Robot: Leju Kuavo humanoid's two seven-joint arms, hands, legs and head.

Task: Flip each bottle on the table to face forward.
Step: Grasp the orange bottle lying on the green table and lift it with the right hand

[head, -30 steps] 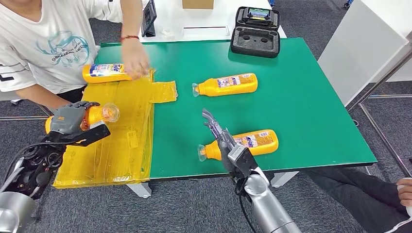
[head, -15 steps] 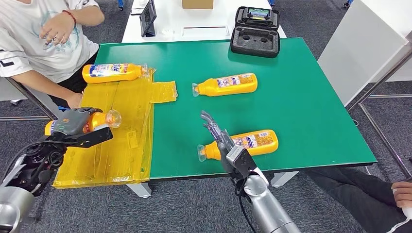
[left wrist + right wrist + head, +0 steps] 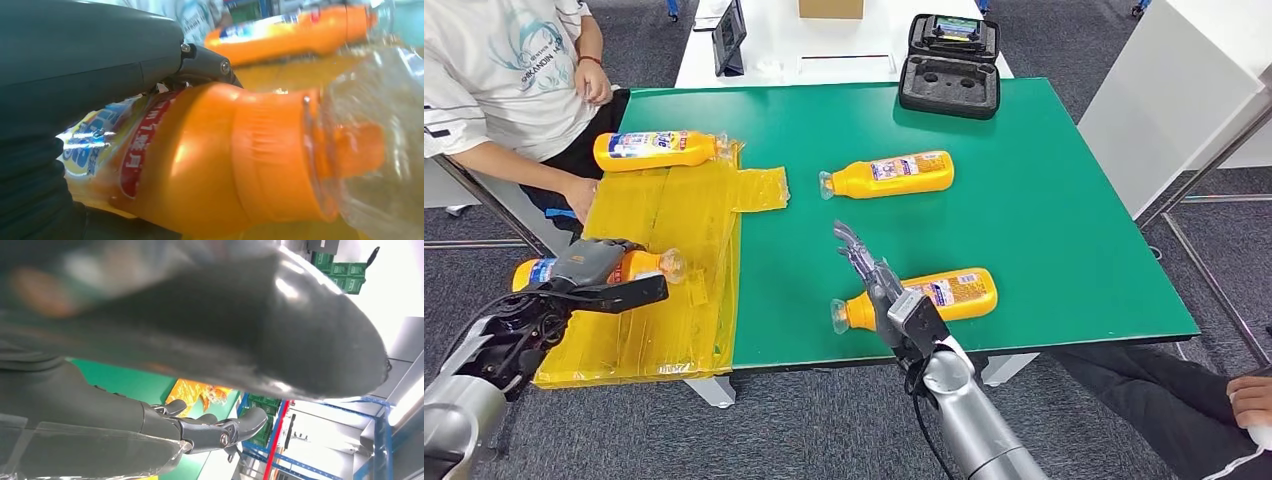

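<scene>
Lowered since before: left robot hand (image 3: 589,262) grips bottle (image 3: 639,266) over yellow sheet (image 3: 679,240), axis crosswise | right robot hand (image 3: 864,262) spread above near bottle (image 3: 944,292), I judge nearer

Two bottles (image 3: 887,174) (image 3: 944,293) lie on the table (image 3: 1044,200), right of the sheet (image 3: 674,260).

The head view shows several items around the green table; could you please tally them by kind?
Orange bottles: 4
Black foam cases: 1
Yellow taped sheets: 1
Robot hands: 2
Total: 8
</scene>
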